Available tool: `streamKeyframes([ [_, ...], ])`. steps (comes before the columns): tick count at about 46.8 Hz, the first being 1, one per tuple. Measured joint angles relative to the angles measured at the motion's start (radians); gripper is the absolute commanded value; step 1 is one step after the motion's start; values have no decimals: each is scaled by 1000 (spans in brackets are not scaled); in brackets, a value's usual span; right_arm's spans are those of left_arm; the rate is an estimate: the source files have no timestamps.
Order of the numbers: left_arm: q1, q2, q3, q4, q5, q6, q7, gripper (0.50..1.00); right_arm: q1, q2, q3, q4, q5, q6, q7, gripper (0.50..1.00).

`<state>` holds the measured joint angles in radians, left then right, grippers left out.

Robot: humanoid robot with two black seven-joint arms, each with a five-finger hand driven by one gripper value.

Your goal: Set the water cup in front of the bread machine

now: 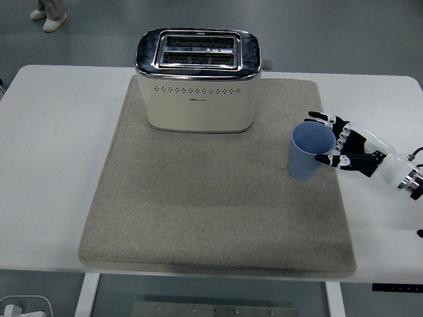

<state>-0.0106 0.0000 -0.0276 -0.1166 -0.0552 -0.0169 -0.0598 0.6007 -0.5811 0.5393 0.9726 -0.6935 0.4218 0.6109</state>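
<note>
The blue water cup (304, 162) stands upright on the grey mat (211, 211), near its right edge and to the front right of the cream bread machine (198, 79). My right hand (318, 140) reaches in from the right at cup height. Its fingers (324, 119) are spread behind the cup's rim and the thumb (328, 159) lies at the cup's front right side. The hand cups the cup's right side but is not closed on it. I cannot tell whether the fingers touch the wall. The left arm is out of view.
The mat covers the middle of the white table (53, 165). The bread machine sits at the mat's far edge with its slots up. A person's feet (49, 16) show on the floor at the top left.
</note>
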Motion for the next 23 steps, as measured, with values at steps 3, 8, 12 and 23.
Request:
streamKeyframes([
  [3, 0, 0, 0, 0, 0, 0, 0, 1000, -2, 4, -1, 0, -9, -13, 0, 940],
  [8, 0, 0, 0, 0, 0, 0, 0, 1000, -2, 11, -2, 0, -20, -19, 0, 940],
  [12, 0, 0, 0, 0, 0, 0, 0, 1000, -4, 13, -3, -1, -21, -20, 0, 940],
  [23, 0, 0, 0, 0, 0, 0, 0, 1000, -2, 34, -11, -2, -21, -43, 0, 940],
])
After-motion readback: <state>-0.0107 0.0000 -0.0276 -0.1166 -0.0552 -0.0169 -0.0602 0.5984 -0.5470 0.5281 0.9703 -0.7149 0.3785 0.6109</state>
